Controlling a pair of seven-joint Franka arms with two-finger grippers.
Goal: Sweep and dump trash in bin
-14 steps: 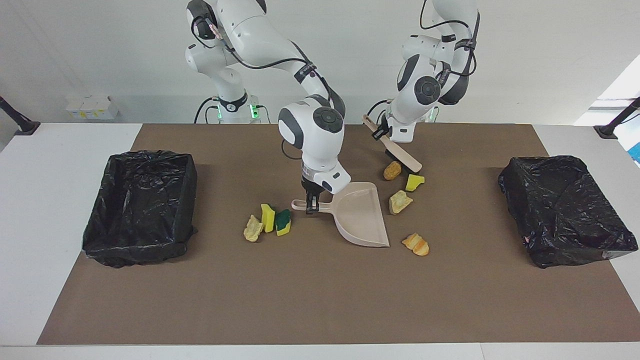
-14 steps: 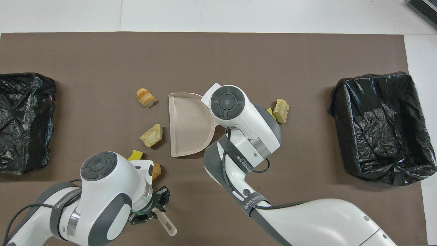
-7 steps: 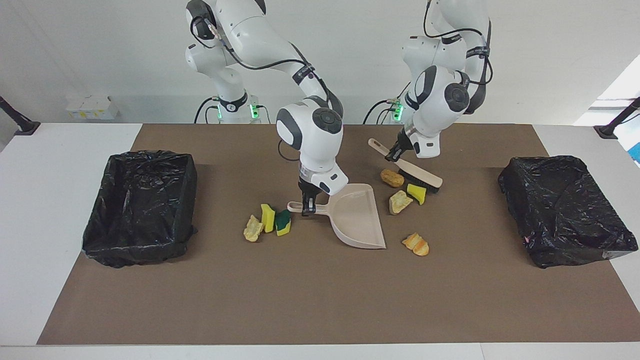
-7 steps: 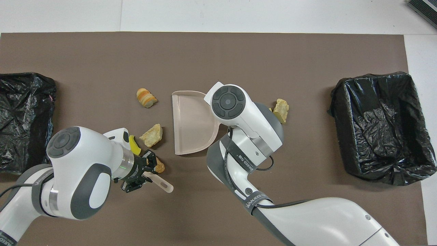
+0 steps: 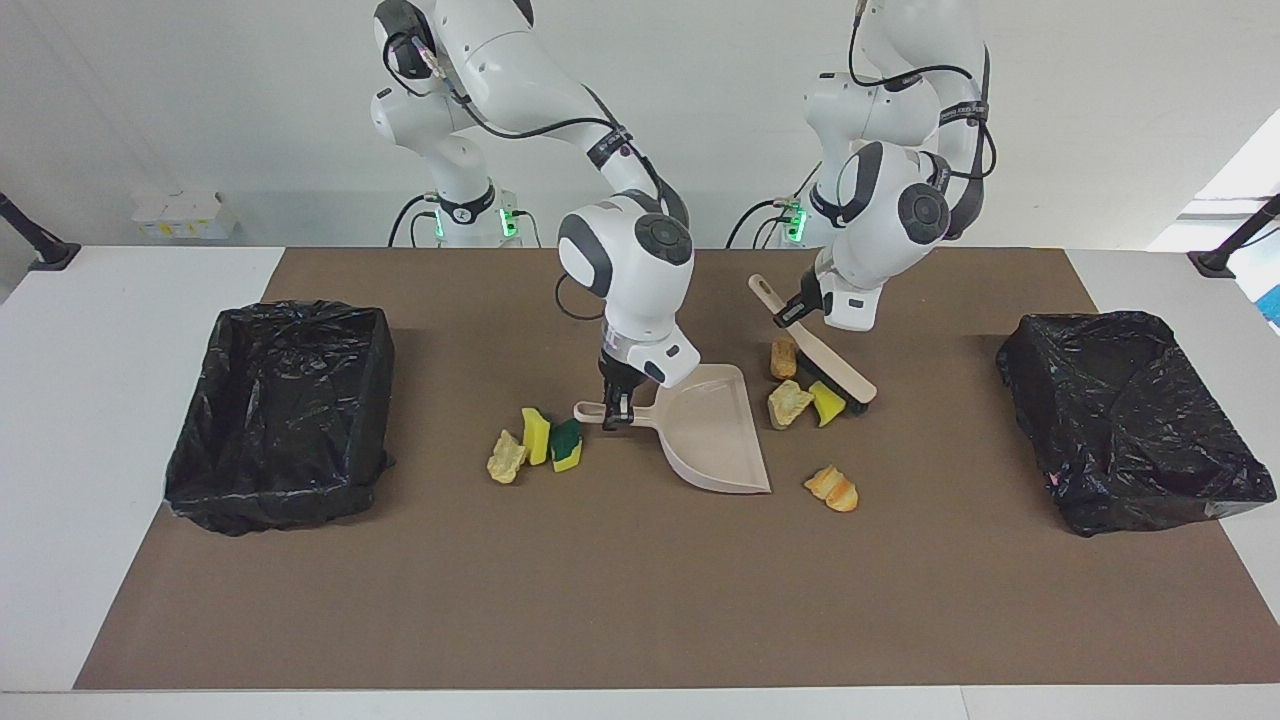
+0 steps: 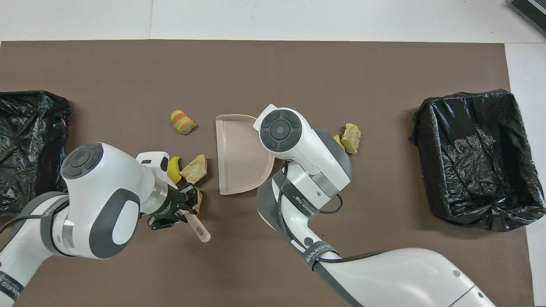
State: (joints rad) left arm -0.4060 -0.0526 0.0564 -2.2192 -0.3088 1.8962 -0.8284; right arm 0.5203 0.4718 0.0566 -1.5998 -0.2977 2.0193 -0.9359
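The right gripper (image 5: 617,412) is clamped on the handle of the dustpan (image 5: 712,430), which lies flat on the brown mat (image 5: 640,600) near the middle of the table, its open mouth facing the left arm's end. The left gripper (image 5: 800,308) grips the handle of the brush (image 5: 825,362), holding it slanted with its bristles down on the mat. Right against the bristles sit a yellow sponge piece (image 5: 826,402) and a tan chunk (image 5: 788,403), with an orange-brown chunk (image 5: 783,358) just nearer the robots by the brush. A striped bread piece (image 5: 832,488) lies apart, farther from the robots. Beside the dustpan handle, toward the right arm's end, three more bits cluster: a green-backed sponge (image 5: 566,444), a yellow sponge (image 5: 537,435) and a pale chunk (image 5: 506,456). A bag-lined bin (image 5: 285,415) stands at the right arm's end, another bin (image 5: 1130,420) at the left arm's.
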